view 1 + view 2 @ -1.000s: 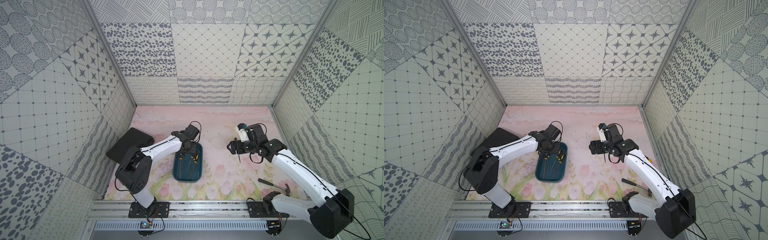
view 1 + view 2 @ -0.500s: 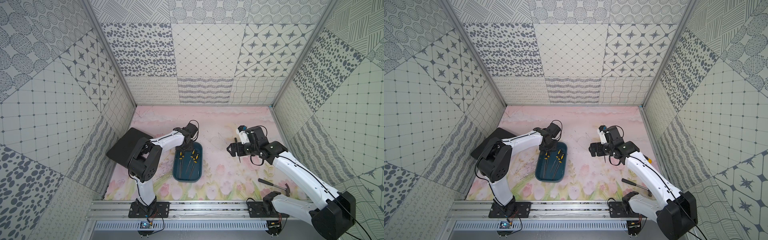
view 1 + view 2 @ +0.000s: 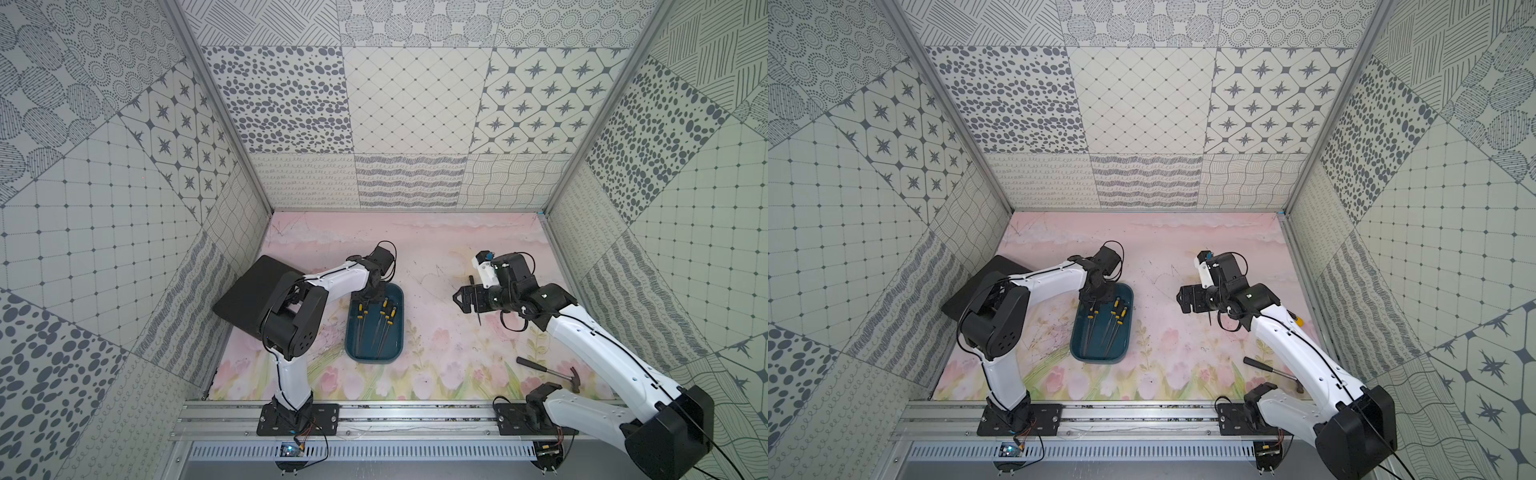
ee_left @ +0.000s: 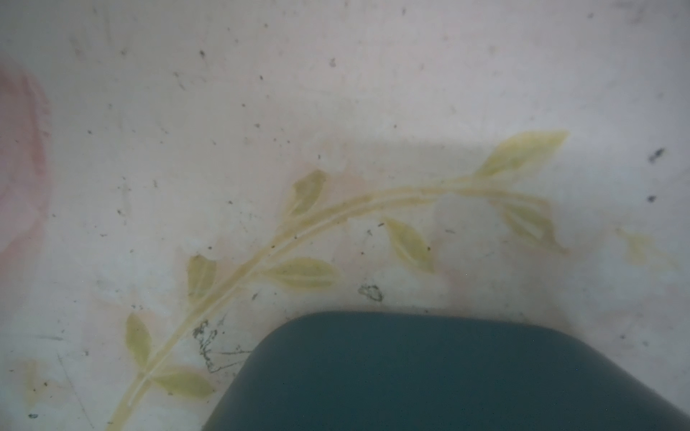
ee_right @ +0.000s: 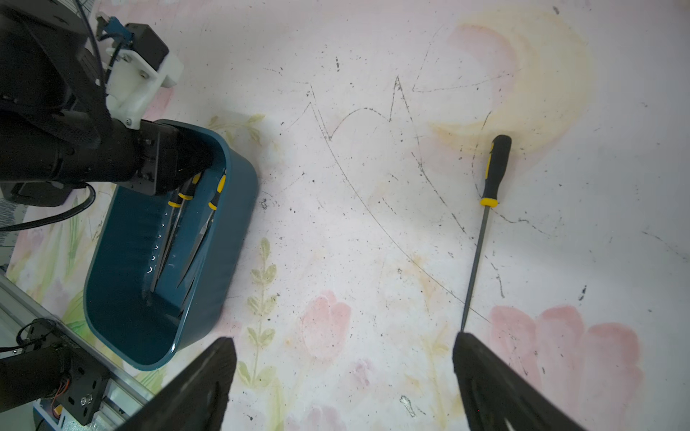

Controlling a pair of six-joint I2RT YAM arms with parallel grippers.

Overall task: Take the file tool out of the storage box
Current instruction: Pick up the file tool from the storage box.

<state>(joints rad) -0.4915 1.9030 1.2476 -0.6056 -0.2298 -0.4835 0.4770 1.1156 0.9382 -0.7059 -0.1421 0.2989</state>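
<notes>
Right wrist: left pincer (image 5: 198, 164) (in box (image 5: 239, 201))

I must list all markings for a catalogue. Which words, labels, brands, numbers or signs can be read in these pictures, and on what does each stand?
No readable text anywhere.
On the storage box: plain teal, no label shows.
On the file lying on the mat: black and yellow handle, no print shows.
On the mat: printed flowers and pen scratches, no letters.
On the small circuit board below the rail: too small to read.
</notes>
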